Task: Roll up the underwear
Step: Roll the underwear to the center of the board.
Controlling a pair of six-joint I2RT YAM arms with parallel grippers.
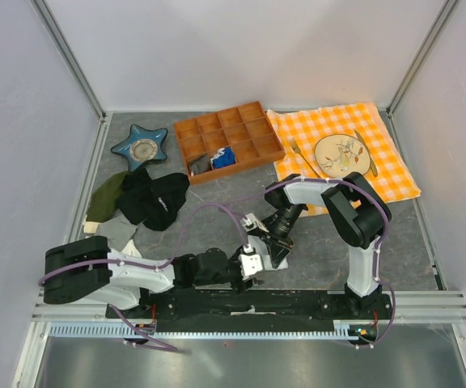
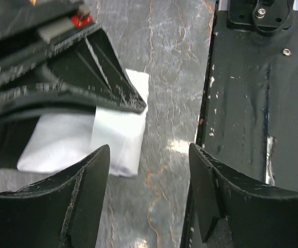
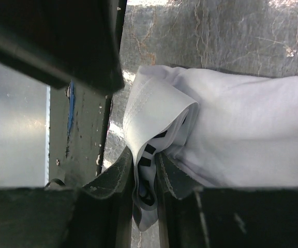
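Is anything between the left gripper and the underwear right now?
Partly. In the left wrist view, the right gripper lies across the upper part of the underwear, pinching a fold. The garment's near white edge is uncovered, with only bare tabletop between it and the open left gripper.
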